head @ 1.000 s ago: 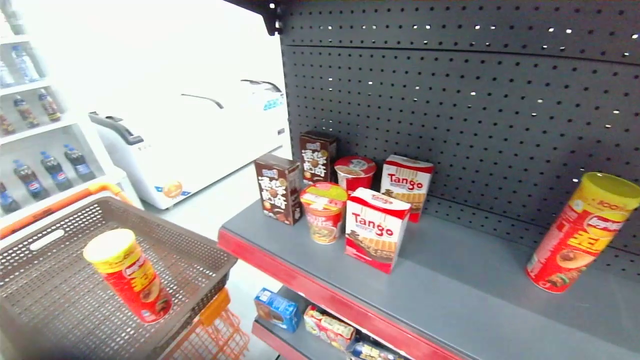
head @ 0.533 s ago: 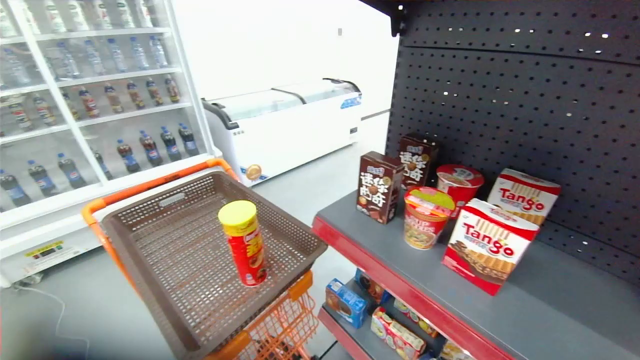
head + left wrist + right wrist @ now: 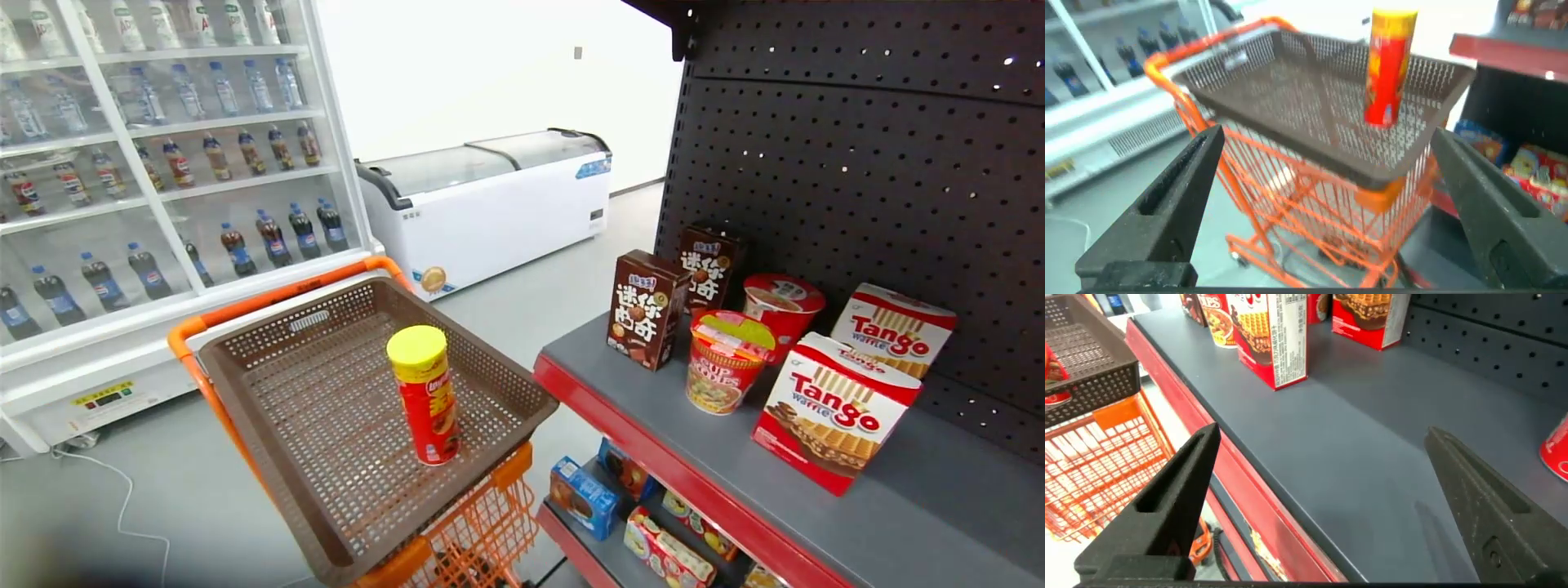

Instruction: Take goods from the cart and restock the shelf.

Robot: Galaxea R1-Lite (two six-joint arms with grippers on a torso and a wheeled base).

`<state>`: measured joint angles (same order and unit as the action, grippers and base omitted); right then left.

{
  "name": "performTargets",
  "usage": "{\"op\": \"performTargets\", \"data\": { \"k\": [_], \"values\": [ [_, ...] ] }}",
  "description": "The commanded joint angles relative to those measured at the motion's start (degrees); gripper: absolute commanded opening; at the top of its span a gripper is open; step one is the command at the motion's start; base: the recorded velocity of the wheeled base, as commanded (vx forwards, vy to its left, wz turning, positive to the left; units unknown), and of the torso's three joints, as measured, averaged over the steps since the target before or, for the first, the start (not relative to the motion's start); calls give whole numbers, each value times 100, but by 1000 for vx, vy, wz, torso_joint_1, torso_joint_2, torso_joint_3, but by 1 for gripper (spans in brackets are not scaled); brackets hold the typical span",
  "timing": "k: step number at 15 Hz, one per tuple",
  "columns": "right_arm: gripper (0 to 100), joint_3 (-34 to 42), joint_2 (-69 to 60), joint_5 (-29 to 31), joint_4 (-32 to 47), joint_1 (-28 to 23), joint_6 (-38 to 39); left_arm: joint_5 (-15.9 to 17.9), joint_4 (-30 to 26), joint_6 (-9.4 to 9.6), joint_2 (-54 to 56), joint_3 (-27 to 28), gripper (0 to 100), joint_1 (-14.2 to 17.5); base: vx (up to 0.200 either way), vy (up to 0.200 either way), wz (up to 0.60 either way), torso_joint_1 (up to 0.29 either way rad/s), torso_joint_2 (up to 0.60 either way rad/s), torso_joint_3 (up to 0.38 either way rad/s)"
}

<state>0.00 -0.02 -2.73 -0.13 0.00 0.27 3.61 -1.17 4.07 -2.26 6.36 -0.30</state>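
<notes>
Our left gripper (image 3: 1325, 139) and right gripper (image 3: 1321, 437) both gape empty, so we could clip the tall upright can (image 3: 424, 396) and topple it in the basket (image 3: 269, 306).

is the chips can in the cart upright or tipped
Upright: the chips can stands on its base in the basket, yellow lid up.

A glass-door drinks cooler (image 3: 163, 163) stands beside a white chest freezer (image 3: 490, 204), below a bright white wall (image 3: 457, 73). A white cable (image 3: 122, 508) trails across the grey floor (image 3: 57, 490).

Bright even light; far wall (image 3: 490, 73) glares white
</notes>
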Motion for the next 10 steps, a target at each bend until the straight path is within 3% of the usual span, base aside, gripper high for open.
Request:
{"op": "performTargets", "data": {
  "k": [1, 5, 6, 8, 10],
  "values": [
    [100, 0, 2, 1, -4, 0, 0, 228, -428, 155, -1884, 1631, 100, -128, 0, 0, 0, 0, 0, 0],
    [100, 0, 2, 1, -4, 0, 0, 360, 363, 243, -3782, 1939, 100, -180, 0, 0, 0, 0, 0, 0],
    [100, 0, 2, 1, -4, 0, 0, 474, 811, 261, -4556, 1930, 100, -418, 0, 0, 0, 0, 0, 0],
    [100, 0, 2, 1, -4, 0, 0, 518, 1435, 234, -5514, 1921, 100, -594, 0, 0, 0, 0, 0, 0],
    [100, 0, 2, 1, -4, 0, 0, 562, 2033, 111, -6498, 1939, 100, -989, 0, 0, 0, 0, 0, 0]
  ]
}}
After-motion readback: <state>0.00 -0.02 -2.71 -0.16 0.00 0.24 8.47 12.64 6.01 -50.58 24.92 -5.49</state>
